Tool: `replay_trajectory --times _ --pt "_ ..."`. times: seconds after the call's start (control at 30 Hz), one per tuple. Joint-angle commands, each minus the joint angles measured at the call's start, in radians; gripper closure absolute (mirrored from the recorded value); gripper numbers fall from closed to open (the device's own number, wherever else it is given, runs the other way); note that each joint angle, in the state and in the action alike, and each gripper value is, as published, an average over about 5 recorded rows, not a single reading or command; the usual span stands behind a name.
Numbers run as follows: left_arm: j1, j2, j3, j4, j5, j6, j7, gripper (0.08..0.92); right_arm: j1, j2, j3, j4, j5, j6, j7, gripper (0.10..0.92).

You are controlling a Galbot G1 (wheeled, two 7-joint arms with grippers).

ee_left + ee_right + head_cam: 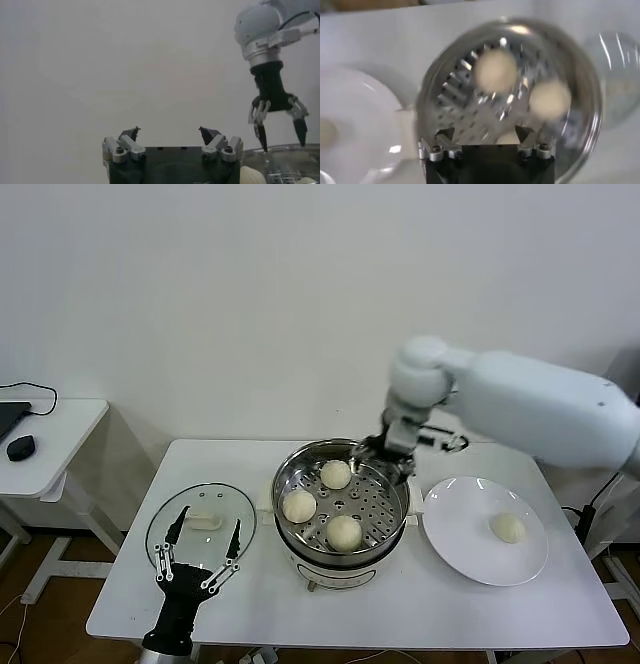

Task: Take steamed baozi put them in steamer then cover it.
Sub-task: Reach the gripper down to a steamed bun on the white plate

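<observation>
The steamer [283, 484] stands mid-table with three baozi on its perforated tray, at the far side [335, 474], the left [299, 506] and the front [344, 532]. A fourth baozi [509, 528] lies on the white plate [460, 544] to its right. The glass cover [170, 534] lies flat on the table left of the steamer. My right gripper [382, 451] is open and empty, over the steamer's far rim; it also shows in the right wrist view [485, 134] above the tray [470, 95]. My left gripper [210, 519] is open and empty over the cover.
A small side table [60, 434] with a black mouse stands at far left. The wall is close behind the table. In the left wrist view my left gripper [169, 132] faces the wall, with the right gripper [280, 135] and steamer rim [280, 149] to one side.
</observation>
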State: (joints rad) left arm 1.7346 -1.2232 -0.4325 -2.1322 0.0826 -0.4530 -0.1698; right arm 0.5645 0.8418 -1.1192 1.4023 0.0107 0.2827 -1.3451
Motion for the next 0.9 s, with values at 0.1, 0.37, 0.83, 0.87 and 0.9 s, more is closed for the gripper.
replay_trajectory --times 0.1,0.37,0.83,0.87,0.9 --pt "0.004 -0.001 -0.001 -0.008 0.006 -0.001 0.003 0.177 -0.065 -0.223 0.036 -0.378 0.120 -0.237 -0.055 0.203" --pt "0.011 -0.002 -0.005 -0.011 0.008 0.002 0.004 0.177 -0.209 -0.264 -0.020 -0.453 0.097 -0.234 0.081 0.203" --pt "0.022 -0.004 -0.006 -0.004 0.012 -0.001 0.006 0.177 -0.447 -0.192 0.165 -0.560 -0.018 -0.225 0.161 0.203" --pt "0.022 -0.004 -0.006 -0.003 0.013 -0.001 0.006 0.177 -0.454 -0.187 0.170 -0.565 -0.020 -0.225 0.164 0.203" --pt "0.022 -0.004 -0.006 -0.002 0.013 -0.002 0.006 0.177 -0.460 -0.183 0.173 -0.570 -0.022 -0.225 0.167 0.203"
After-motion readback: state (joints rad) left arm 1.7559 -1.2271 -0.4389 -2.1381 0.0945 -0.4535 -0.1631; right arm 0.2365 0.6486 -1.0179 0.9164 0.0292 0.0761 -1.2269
